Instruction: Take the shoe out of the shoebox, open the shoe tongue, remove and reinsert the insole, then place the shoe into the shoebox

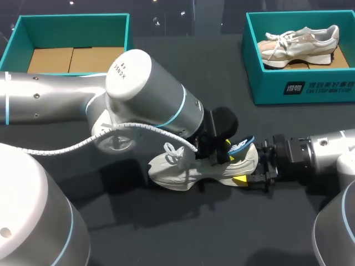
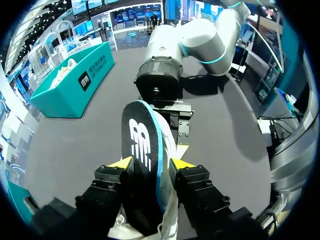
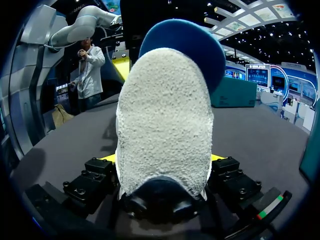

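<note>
The table [image 1: 166, 233] is a broad, dark, matte surface, and from where I stand two teal boxes sit along its far edge, well apart. The left shoebox [image 1: 72, 22] at the far left shows only its brown cardboard floor. The right shoebox [image 1: 266, 91] at the far right holds a second shoe [image 1: 299, 44], pale with white laces, sitting upright on its sole. The shoe [image 1: 183, 172] being worked on sits out on the bare table near the middle, a white trainer with its toe pointing left, its heel right and its laces [image 1: 173, 151] loose. The right gripper [image 3: 162, 157] comes in low from the right and is clamped on the heel, with a yellow tip showing on each side of the fuzzy heel cup. The left arm reaches across from the left, and the left gripper [image 2: 152, 163] pinches the insole [image 2: 142, 165] from both sides. The insole is dark with a blue edge, and it stands up out of the shoe's opening above the heel.
</note>
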You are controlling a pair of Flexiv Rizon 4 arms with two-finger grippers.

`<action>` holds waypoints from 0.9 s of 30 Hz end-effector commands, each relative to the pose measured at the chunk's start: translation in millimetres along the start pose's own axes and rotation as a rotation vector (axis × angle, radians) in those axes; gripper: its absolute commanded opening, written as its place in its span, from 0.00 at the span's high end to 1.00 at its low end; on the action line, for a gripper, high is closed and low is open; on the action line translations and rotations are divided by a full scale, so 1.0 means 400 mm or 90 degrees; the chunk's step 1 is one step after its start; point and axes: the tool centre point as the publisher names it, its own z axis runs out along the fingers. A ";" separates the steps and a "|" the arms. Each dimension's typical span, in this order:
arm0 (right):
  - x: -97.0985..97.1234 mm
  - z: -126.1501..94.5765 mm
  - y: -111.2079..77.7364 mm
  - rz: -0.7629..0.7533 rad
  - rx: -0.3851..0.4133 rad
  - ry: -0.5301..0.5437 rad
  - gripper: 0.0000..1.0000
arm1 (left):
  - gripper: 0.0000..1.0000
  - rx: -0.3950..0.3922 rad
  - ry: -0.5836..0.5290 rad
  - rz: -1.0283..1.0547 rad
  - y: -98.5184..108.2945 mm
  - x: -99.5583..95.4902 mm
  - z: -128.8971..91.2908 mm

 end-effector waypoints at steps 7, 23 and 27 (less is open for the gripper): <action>0.004 0.002 0.001 0.000 0.002 -0.001 1.00 | 1.00 0.001 -0.038 -0.011 -0.013 -0.002 0.040; 0.004 0.002 0.001 0.000 0.002 -0.001 1.00 | 1.00 0.038 -0.007 -0.036 -0.072 -0.036 -0.010; 0.004 0.002 0.001 0.000 0.002 -0.001 1.00 | 1.00 0.038 0.019 -0.043 -0.100 -0.041 -0.020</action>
